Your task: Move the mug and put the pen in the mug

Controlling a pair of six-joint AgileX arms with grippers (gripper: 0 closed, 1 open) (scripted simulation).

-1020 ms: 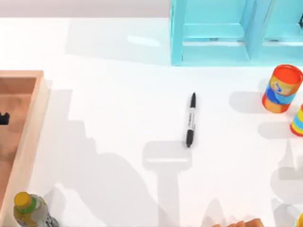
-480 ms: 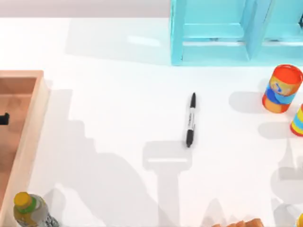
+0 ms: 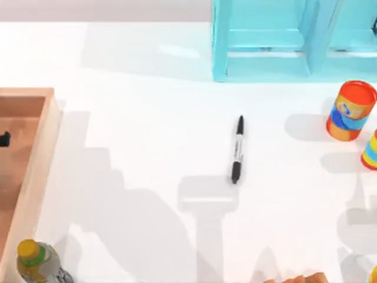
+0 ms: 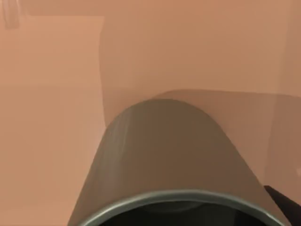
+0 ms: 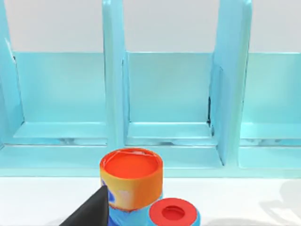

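The pen, black with a white-grey barrel, lies flat near the middle of the table, running roughly front to back. The olive-grey mug is very close in the left wrist view, its dark mouth toward the camera and the brown floor of the wooden tray behind it. A dark part of my left gripper sits right beside the mug's rim. In the top view, a small black bit of that gripper shows over the tray at the left edge. My right gripper hangs well short of the printed cans.
A cyan shelf unit stands at the back right. Two printed cans stand at the right edge. A yellow-capped bottle stands at the front left, and an orange object pokes in at the front edge.
The black bit of my left gripper over the tray has shifted slightly toward the back, and the arm's shadow on the table moved with it. The pen and the cans stayed put.
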